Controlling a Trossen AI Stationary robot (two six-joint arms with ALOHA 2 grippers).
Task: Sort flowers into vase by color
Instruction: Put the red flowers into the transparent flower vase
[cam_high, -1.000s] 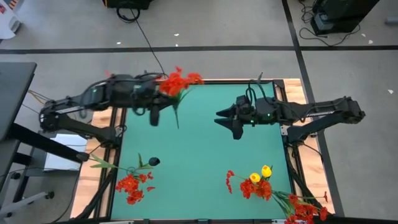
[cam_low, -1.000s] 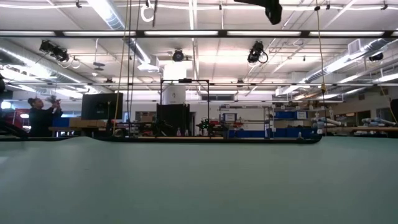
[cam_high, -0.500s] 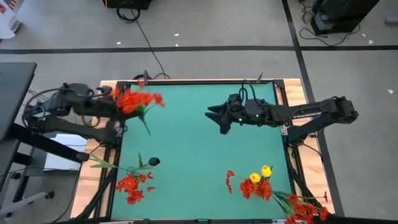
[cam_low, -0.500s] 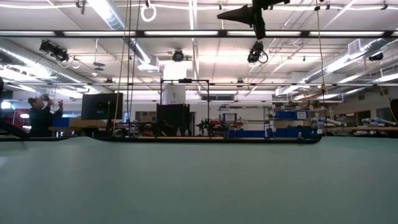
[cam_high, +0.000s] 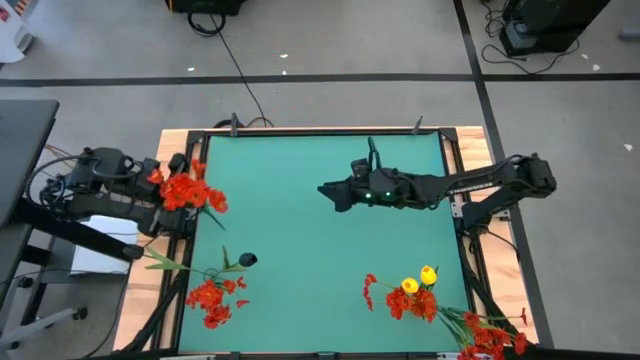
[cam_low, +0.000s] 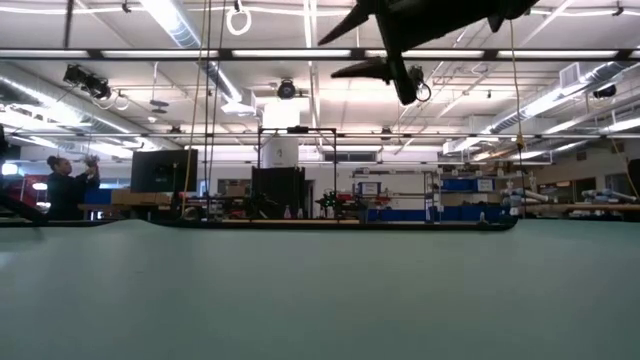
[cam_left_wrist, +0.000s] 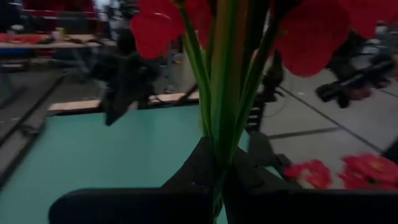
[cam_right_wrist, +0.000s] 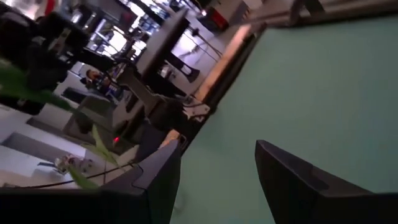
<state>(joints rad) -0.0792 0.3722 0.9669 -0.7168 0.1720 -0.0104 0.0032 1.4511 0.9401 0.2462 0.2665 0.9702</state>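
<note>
Pinched tight around a bundle of green stalks, the left gripper (cam_left_wrist: 217, 177) holds a red-bloomed stem (cam_high: 185, 190) out over the left edge of the table (cam_high: 310, 220), with the blooms lolling past the fingers. The right gripper (cam_high: 328, 192) hangs above the middle of the green top with its fingers spread and nothing between them.

From where I stand, the worry is the grip itself: the stalks are thin and slick-looking, and the heavy red heads sit well above the pinch, so a quick swing could let the stem twist or slide out and drop off the table's side. The trailing stalk could also snag on the frame rail near that edge.

More flowers lie on the mat: a red stem with long green leaves (cam_high: 205, 285) near the front left, beside a small dark object (cam_high: 247, 260) I cannot identify, and a mixed heap of red and yellow blooms (cam_high: 420, 295) at the front right, partly cut off by the picture's edge.

I cannot make out a vase anywhere, so where this stem is meant to go is unclear. The low view shows only bare mat, the right arm overhead, and a person (cam_low: 65, 185) far off in the room.
</note>
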